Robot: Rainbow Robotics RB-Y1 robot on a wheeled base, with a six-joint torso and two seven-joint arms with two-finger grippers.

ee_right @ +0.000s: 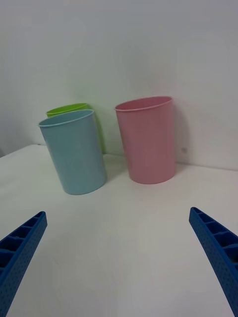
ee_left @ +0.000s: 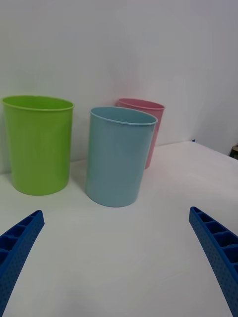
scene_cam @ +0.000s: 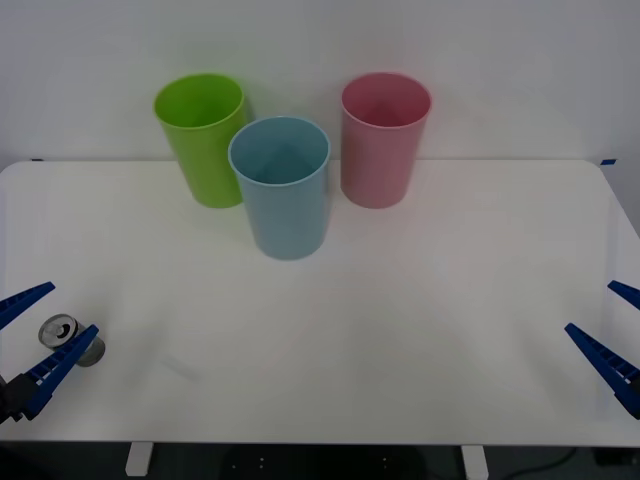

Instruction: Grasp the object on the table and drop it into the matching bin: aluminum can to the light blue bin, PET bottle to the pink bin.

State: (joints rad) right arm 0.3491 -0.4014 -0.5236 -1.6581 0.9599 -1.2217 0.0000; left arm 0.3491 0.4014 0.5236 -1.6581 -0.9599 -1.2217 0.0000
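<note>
The aluminum can (scene_cam: 68, 337), small and silver-grey with a shiny round top, stands upright near the front left corner of the white table (scene_cam: 400, 330). In the front view it lies between the two blue fingers of my open left gripper (scene_cam: 72, 308); the fingers do not touch it. The light blue bin (scene_cam: 280, 186) stands at the back centre, with the pink bin (scene_cam: 385, 138) to its right. Both bins appear ahead of the left gripper (ee_left: 116, 212) and ahead of my open right gripper (ee_right: 117, 212). The right gripper (scene_cam: 590, 307) hangs at the table's front right, holding nothing.
A lime green cup (scene_cam: 202, 136) stands just left of and behind the light blue bin, nearly touching it. A white wall rises behind the table. Bare tabletop stretches between the bins and the front edge.
</note>
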